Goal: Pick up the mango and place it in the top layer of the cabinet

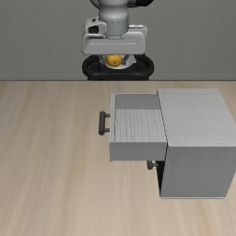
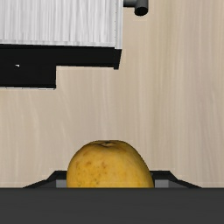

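Upper middle of the exterior view, pincer (image 1: pixel 113 62) clenched on mango (image 2: pixel 108 166) above counter (image 1: pixel 46 157), long axis crosswise between the fingertips, stem dimple toward the open top drawer (image 1: pixel 138 124) of cabinet (image 1: pixel 195 138), centre-right.

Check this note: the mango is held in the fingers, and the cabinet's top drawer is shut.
One thing is wrong: the top drawer of the cabinet is not shut. The exterior view shows it pulled out, with its handle toward the exterior view's left. The mango is held in the fingers, as you say.
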{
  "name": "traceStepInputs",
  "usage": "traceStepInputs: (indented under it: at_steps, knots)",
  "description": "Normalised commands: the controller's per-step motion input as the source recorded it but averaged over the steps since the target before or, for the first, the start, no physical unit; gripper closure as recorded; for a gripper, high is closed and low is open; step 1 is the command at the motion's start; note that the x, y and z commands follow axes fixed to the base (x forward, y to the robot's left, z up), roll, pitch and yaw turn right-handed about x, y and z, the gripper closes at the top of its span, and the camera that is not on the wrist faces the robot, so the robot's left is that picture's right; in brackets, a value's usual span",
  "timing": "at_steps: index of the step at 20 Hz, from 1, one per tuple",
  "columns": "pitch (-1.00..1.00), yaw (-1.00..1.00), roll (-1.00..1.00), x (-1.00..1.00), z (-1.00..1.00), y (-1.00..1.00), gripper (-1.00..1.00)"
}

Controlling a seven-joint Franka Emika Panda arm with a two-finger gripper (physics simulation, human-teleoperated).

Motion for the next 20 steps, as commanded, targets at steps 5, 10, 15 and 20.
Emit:
traceStepInputs:
  at_steps: [5,10,15,20]
  knots:
    - [0.0,0.0,0.0,0.4,0.0,0.8,1.0]
    - [0.0,0.0,0.0,1.0,0.0,0.0,1.0]
    - [0.0,0.0,0.0,1.0,0.0,0.0,1.0]
    - [0.0,0.0,0.0,1.0,0.0,0.0,1.0]
